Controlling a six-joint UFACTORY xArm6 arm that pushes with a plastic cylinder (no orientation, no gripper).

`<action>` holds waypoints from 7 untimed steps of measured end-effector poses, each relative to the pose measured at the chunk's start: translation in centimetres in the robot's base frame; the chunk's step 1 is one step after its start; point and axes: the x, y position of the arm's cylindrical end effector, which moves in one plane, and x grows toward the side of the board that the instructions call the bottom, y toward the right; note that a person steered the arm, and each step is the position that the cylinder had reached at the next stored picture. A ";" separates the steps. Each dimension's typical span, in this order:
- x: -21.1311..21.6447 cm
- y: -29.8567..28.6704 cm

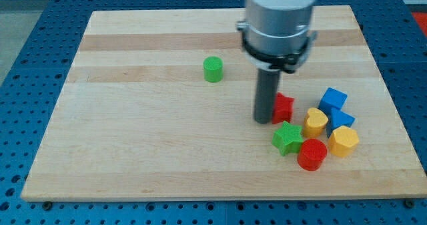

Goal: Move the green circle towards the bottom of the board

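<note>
Tip (pixel 264 121): bare rod, holds nothing | touching red block (pixel 284 107) | green circle (pixel 213 69) at 10 o'clock, well apart | risk: leaving drags the cluster, red star (pixel 287 138) first

Single view only; looks down at a slant from beyond the bottom edge of the wooden board (pixel 153 151); near enough that the board nearly fills the frame; arm's upper part cropped at the top.

A rectangular wooden board (pixel 167 151), light in tone with lengthwise grain bands, fills most of the view. It rests on a blue perforated table surface (pixel 27 31) with a regular hole grid, visible along all four edges. Lighting is even and diffuse, with soft shadows only.
</note>
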 end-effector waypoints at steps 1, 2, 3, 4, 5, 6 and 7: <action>-0.1 2.2; -0.1 1.1; -0.1 -7.8; -1.1 -18.5; -8.6 -25.5; -15.8 -24.4; -15.9 -17.3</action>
